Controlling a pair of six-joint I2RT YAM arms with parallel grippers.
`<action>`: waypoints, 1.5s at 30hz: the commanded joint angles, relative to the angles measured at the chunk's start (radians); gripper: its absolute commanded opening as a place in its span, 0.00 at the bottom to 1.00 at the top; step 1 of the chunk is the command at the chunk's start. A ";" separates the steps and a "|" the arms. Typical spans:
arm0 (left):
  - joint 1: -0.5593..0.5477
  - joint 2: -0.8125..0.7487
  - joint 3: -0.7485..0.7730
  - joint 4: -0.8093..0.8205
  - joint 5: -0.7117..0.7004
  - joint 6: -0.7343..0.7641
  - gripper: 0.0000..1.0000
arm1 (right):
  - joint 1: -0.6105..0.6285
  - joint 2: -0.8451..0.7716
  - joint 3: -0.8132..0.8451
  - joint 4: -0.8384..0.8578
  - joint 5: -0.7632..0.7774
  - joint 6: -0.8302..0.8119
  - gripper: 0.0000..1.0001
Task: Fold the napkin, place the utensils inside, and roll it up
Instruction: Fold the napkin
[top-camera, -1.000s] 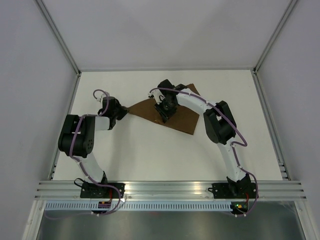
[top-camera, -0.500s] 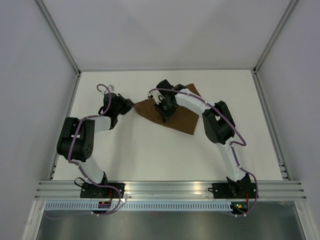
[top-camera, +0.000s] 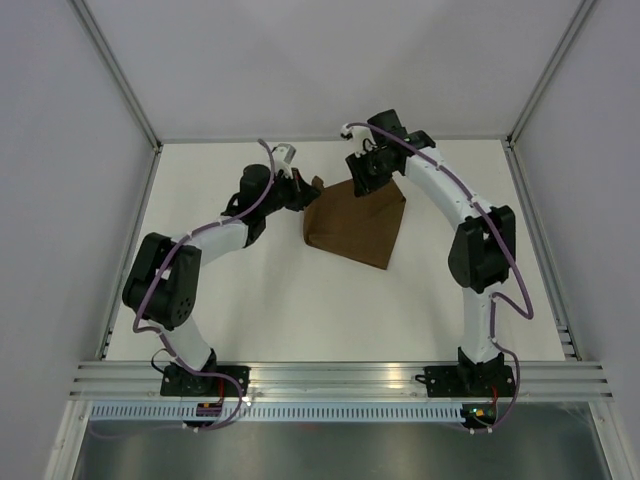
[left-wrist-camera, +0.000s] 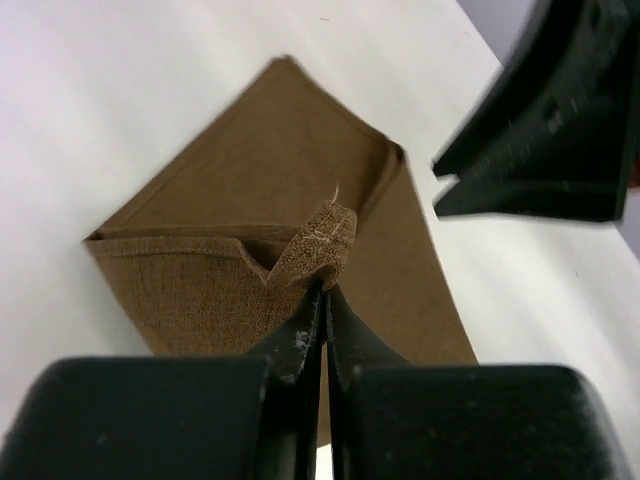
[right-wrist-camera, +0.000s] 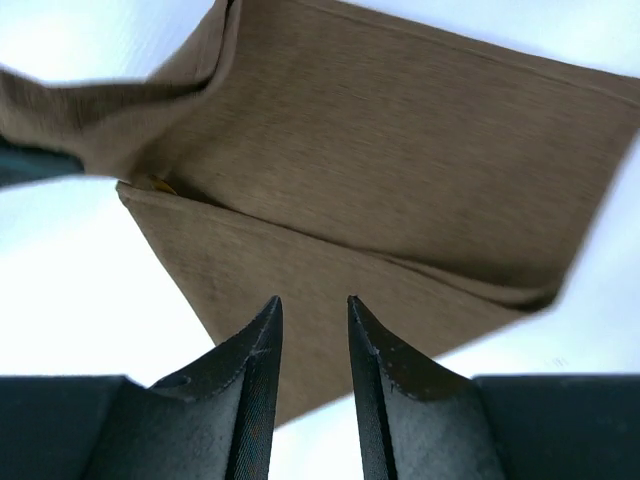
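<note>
A: What is counted?
B: 1 napkin (top-camera: 355, 222), folded on the far half of the white table (top-camera: 300, 300). 1 yellow utensil tip (right-wrist-camera: 157, 184) is glimpsed in its fold. 2 grippers are seen.
A: How are the fingers set?
B: A napkin corner is pinched by the left gripper (left-wrist-camera: 323, 295). The right gripper (right-wrist-camera: 312, 312) is parted, with nothing held.
A: What is changed?
B: The left corner has been carried across. The right gripper has been moved to the far corner.

We see our right hand (right-wrist-camera: 312, 305) low in the view, its two dark fingers (right-wrist-camera: 255, 390) slightly parted with nothing between them. Beyond lies the brown napkin (right-wrist-camera: 400, 170), folded over itself on the white surface (right-wrist-camera: 80, 300). At the fold's left end a yellow-orange tip of the utensils (right-wrist-camera: 157, 184) peeks out.
</note>
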 joint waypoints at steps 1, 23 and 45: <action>-0.057 0.024 0.103 -0.102 0.091 0.226 0.04 | -0.045 -0.112 -0.043 -0.033 -0.029 0.020 0.39; -0.368 0.229 0.279 -0.448 -0.044 0.573 0.04 | -0.157 -0.248 -0.309 0.010 -0.023 -0.046 0.38; -0.477 0.309 0.315 -0.371 -0.188 0.548 0.25 | -0.180 -0.267 -0.421 0.054 -0.012 -0.056 0.38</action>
